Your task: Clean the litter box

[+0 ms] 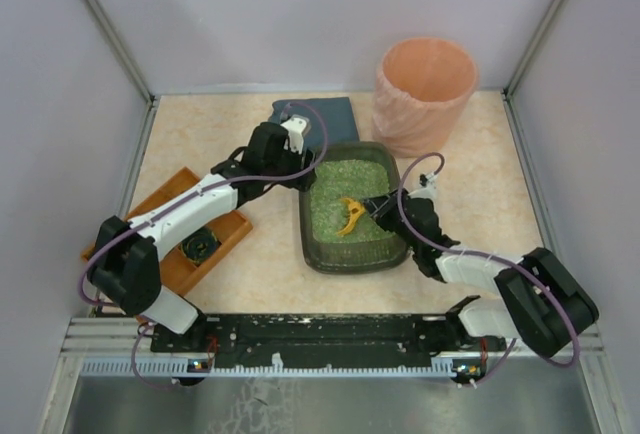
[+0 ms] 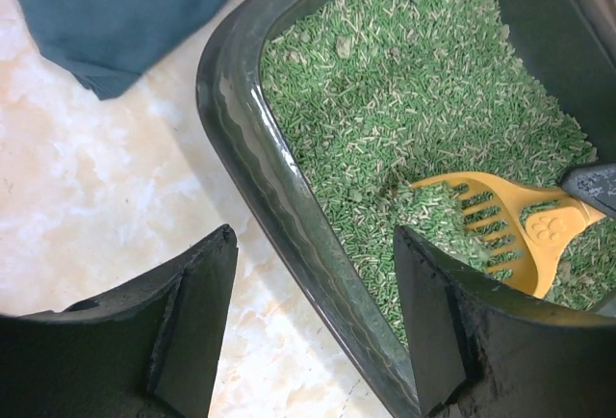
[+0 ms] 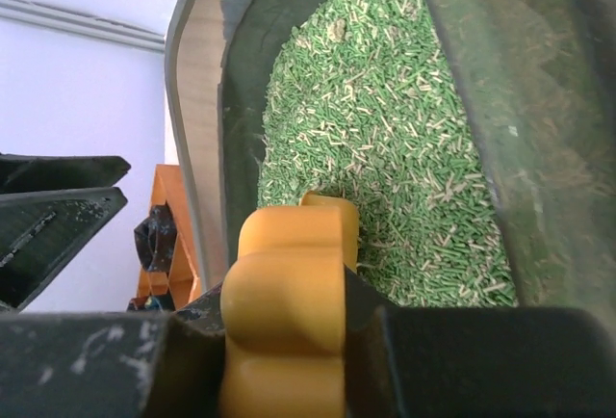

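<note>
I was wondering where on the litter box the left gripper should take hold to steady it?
Grip the thin rim of the litter box on its left long wall, coming down from above, one finger outside, one over the litter. The left gripper hangs open astride that wall; the yellow scoop in the right gripper lies further in.

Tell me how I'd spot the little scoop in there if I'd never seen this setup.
Find the tall peach bin at the back right; beside it, nearer the arms, sits a dark litter box filled with green pellets. The scoop lies in those pellets, its handle pinched by the right gripper. It is the only yellow thing there, with a slotted blade.
</note>
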You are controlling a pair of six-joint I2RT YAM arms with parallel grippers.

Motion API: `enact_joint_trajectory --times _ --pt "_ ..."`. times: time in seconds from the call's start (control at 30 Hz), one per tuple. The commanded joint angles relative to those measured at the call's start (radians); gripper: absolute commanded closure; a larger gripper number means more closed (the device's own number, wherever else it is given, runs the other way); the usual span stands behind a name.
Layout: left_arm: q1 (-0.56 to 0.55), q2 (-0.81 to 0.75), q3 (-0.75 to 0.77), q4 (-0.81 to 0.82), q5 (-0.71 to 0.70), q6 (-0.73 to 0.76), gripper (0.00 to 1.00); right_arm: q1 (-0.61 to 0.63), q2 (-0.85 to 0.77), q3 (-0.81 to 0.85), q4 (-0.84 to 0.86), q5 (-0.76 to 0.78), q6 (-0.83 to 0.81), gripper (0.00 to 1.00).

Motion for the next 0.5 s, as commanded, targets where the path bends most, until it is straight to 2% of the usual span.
enact_joint_trajectory --times 0.0,0.27,0.47 --pt "0.000 -0.031 -0.024 0.069 -0.032 -0.008 0.28 -0.035 -0.087 -0.040 0.088 -0.039 0.087 1.00" --pt "0.000 -0.038 -0.029 0.075 -0.034 -0.008 0.27 -0.115 -0.196 -0.105 0.104 -0.041 0.100 1.00" --pt "0.000 -0.049 -0.039 0.087 -0.031 -0.008 0.27 -0.190 -0.203 -0.178 0.255 -0.110 0.135 1.00"
